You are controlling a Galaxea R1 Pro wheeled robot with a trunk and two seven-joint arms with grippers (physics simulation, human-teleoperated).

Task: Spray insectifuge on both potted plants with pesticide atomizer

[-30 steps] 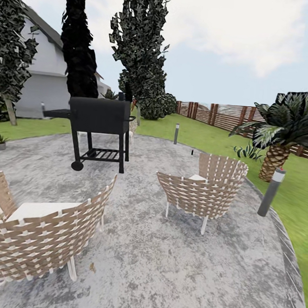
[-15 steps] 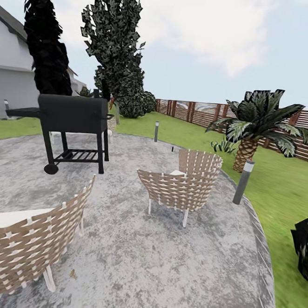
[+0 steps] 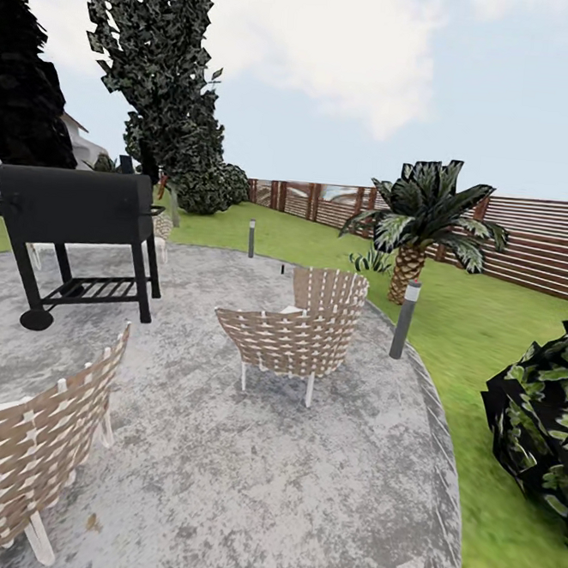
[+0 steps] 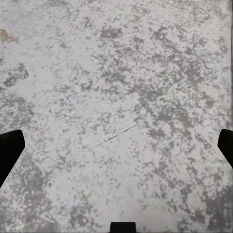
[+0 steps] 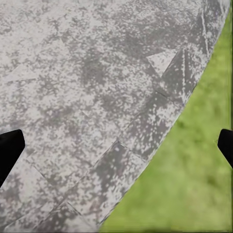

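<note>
Both end effectors are spread wide and empty: the left end effector [image 4: 116,145] over the grey paved patio [image 3: 284,482], the right end effector [image 5: 116,145] over its edge beside the lawn [image 5: 194,170]. A tiny dark object [image 3: 282,268], perhaps the atomizer, stands beyond the woven chair [image 3: 292,341].

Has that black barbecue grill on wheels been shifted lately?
No. The black grill keeps its spot beside the woven chair and path light; the camera turned.

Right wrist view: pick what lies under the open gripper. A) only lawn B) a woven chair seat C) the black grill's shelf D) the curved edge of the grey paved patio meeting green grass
D: the right gripper hangs open, fingertips far apart at the picture's sides, over the grey paved patio, whose curved edge borders the green grass.
</note>
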